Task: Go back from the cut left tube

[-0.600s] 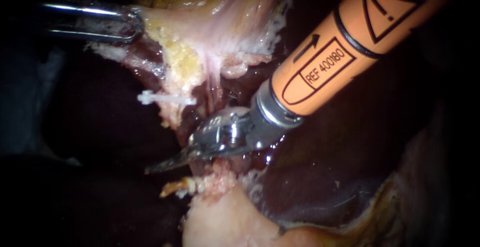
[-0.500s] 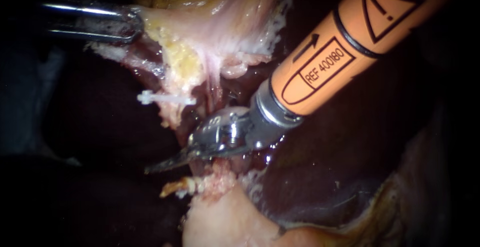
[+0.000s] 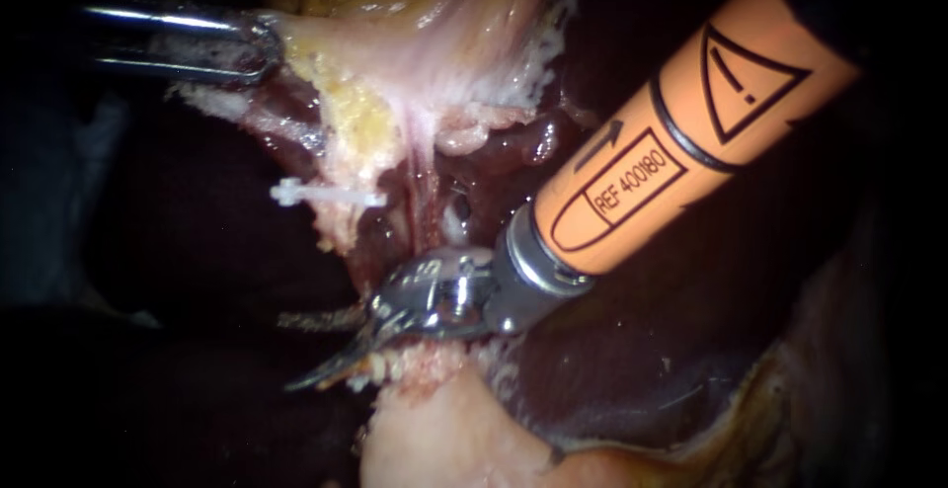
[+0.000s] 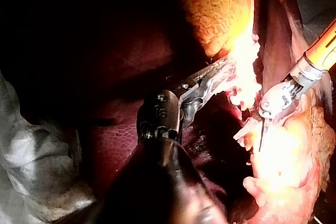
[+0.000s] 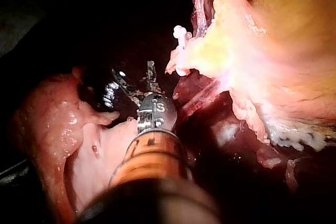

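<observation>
The cut left tube (image 3: pixel 344 219) lies in 2 parts, and the blades of our right instrument (image 3: pixel 301 352) sit between them. The upper stump hangs above the blades, pale and yellowish, with 1 white clip (image 3: pixel 326 195) across it. The clip's free end sticks out on the side away from the instrument's shaft. The lower stump (image 3: pixel 420 360), ragged and pink, lies just under the blades' hinge, close against the base of the lower blade.

We see a clear gap between the 2 blades. The upper one points out almost level from the hinge, the lower one slants downward, and nothing is held between them. In the right wrist view the same instrument (image 5: pixel 131 82) shows its blades spread ahead of the hinge. There the clip (image 5: pixel 179 32) sits farther ahead and off to one side, apart from both blades.

Behind the hinge a metal collar (image 3: pixel 528 261) joins an orange sleeve (image 3: pixel 681 122) on the shaft.

Our left instrument (image 3: pixel 259 48) is well apart from the blades, beyond the clipped stump. Its 2 jaws are clamped on the pale edge of the gallbladder (image 3: pixel 434 34). In the left wrist view this instrument (image 4: pixel 218 74) pinches that pale edge from 2 sides, with the right instrument (image 4: pixel 262 129) ahead of it and to one side.

Dark red liver (image 3: pixel 632 350) lies under and around the right instrument's shaft. A mound of pale pink tissue (image 3: pixel 444 439) spreads beneath the lower stump, below the blades.
</observation>
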`<state>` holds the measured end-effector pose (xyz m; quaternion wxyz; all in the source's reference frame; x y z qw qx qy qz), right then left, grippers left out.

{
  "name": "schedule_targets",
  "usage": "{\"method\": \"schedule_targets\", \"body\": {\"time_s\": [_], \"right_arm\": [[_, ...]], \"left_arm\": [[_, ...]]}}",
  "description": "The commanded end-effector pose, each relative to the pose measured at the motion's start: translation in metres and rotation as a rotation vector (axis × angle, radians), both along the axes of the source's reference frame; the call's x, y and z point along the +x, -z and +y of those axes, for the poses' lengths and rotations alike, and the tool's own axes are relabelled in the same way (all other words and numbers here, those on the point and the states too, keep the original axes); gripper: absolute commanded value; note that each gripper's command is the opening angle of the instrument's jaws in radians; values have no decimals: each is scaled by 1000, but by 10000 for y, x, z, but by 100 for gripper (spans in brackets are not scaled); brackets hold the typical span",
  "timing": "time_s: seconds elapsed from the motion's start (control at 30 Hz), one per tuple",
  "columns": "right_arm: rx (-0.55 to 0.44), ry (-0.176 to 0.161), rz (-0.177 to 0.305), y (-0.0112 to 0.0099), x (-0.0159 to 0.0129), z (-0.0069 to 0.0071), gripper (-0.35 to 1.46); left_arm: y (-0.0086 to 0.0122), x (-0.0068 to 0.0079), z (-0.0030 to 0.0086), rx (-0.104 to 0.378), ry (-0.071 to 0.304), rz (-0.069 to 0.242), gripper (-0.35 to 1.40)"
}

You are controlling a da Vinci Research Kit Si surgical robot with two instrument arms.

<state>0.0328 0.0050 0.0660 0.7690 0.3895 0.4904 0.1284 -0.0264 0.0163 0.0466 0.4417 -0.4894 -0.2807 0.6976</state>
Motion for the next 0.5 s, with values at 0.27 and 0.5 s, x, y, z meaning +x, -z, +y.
{"method": "schedule_targets", "body": {"time_s": [0.27,0.5], "right_arm": [[-142,-111,-23,21,-34,3,143],[-353,-167,-37,50,-103,8,144]], "left_arm": [[-1,2,1,0,-1,-1,-35],[-3,4,2,0,-2,-1,-35]]}}
